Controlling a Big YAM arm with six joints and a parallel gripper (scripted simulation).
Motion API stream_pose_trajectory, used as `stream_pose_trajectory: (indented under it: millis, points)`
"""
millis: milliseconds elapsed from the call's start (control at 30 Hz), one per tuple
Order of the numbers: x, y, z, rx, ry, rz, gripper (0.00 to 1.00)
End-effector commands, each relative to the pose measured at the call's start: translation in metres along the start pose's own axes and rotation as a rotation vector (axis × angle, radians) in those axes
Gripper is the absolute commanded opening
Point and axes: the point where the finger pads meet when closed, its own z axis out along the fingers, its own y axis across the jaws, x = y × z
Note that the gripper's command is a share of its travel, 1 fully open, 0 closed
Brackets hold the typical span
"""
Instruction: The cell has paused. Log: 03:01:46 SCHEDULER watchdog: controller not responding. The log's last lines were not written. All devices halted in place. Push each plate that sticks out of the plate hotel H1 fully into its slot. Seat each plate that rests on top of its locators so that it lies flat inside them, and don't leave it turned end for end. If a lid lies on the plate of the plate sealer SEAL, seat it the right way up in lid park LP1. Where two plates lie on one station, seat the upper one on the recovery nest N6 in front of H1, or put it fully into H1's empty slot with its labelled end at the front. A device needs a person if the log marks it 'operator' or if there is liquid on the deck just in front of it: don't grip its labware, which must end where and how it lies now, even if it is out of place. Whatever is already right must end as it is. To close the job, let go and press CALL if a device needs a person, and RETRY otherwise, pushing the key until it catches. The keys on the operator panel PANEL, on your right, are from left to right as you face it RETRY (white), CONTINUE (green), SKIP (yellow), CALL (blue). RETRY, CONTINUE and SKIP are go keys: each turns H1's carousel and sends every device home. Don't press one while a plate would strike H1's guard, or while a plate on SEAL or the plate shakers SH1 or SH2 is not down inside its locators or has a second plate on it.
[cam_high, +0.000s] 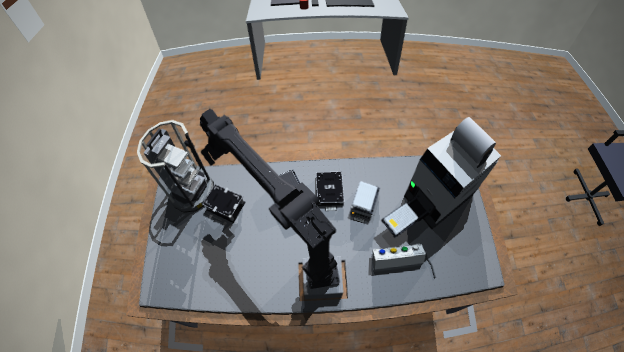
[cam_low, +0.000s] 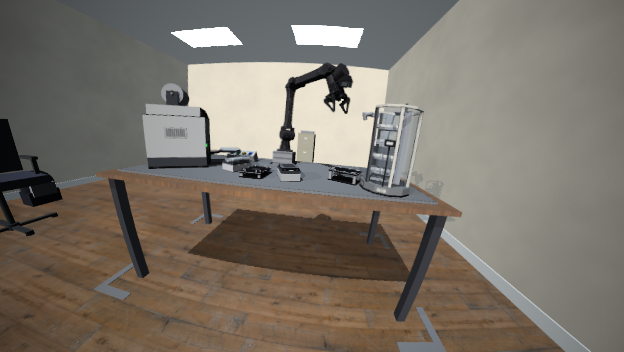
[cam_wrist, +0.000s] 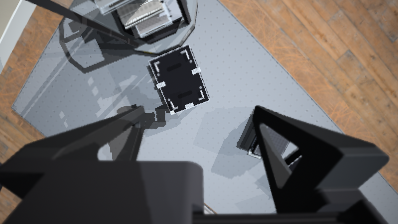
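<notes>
My gripper (cam_high: 207, 152) (cam_low: 336, 106) (cam_wrist: 199, 111) is open and empty. It hangs high over the left of the table, just right of the plate hotel H1 (cam_high: 170, 160) (cam_low: 392, 150) (cam_wrist: 145, 20). H1 is a clear cylinder with pale plates stacked in its slots. The recovery nest N6 (cam_high: 223, 202) (cam_low: 345, 173) (cam_wrist: 178, 80) is a black frame with white locators and lies empty in front of H1, below my fingers. The sealer SEAL (cam_high: 450, 172) (cam_low: 175, 139) stands at the right, with a pale plate (cam_high: 400, 219) bearing a yellow mark on its tray.
Lid park LP1 (cam_high: 325, 192) lies mid-table. A shaker with a pale plate (cam_high: 365, 197) stands right of it. Another station (cam_high: 290, 177) (cam_wrist: 260, 142) is partly hidden by my arm. The key panel PANEL (cam_high: 398, 257) sits in front of SEAL.
</notes>
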Motion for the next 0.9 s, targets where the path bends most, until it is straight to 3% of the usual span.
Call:
stream_pose_trajectory:
  millis: [0, 133, 200, 400, 600, 667, 767, 800, 867]
  points:
    - [-0.016, -0.020, -0.012, 0.027, 0.080, 0.093, 1.00]
    - [-0.011, -0.033, -0.013, 0.061, 0.195, 0.154, 1.00]
    - [-0.011, -0.033, -0.013, 0.061, 0.195, 0.154, 1.00]
    - [-0.004, -0.053, -0.013, 0.111, 0.363, 0.242, 1.00]
    - [0.001, -0.072, -0.017, 0.106, 0.364, 0.220, 1.00]
    - [0.009, -0.076, -0.026, 0.107, 0.362, 0.220, 1.00]
    - [0.014, -0.079, -0.026, 0.106, 0.370, 0.221, 1.00]
    - [0.020, -0.083, -0.015, 0.104, 0.397, 0.223, 1.00]
    - [0.024, -0.089, -0.018, 0.105, 0.398, 0.223, 1.00]
